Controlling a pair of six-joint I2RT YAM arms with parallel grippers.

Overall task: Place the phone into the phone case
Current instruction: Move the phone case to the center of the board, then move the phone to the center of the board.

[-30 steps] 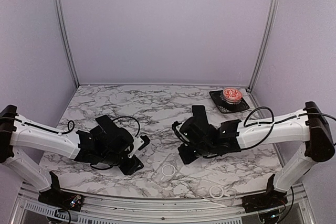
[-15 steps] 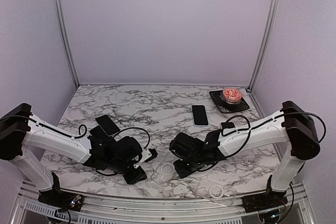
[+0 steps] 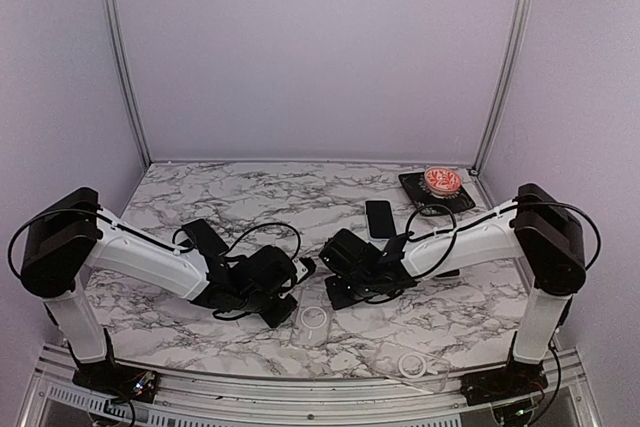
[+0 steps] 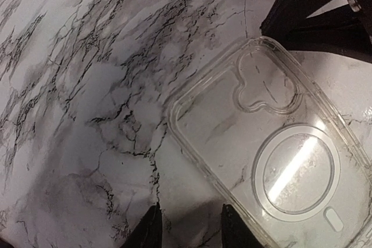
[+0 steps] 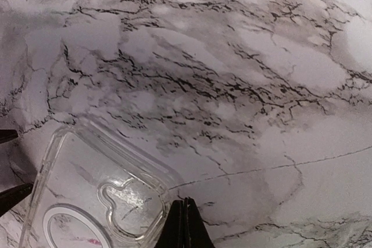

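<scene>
— Where is the phone case [image 3: 315, 325]?
— I see it lying flat on the worktop [image 3: 200, 187] near the front edge, between both arms. The phone [image 3: 378, 218] lies well apart, further back.
— And the fingers?
— The left fingers [image 4: 150, 233] stand apart, just beside the case's edge. The right fingers [image 5: 180, 230] are pressed together by its camera-cutout corner.

On my counter [image 3: 250, 197] I count at least three black phones [image 3: 378, 218], two clear phone cases [image 4: 273, 161], two white rings, one in each case, one black tray [image 3: 425, 206], and one red-and-white round thing [image 3: 442, 180].
</scene>
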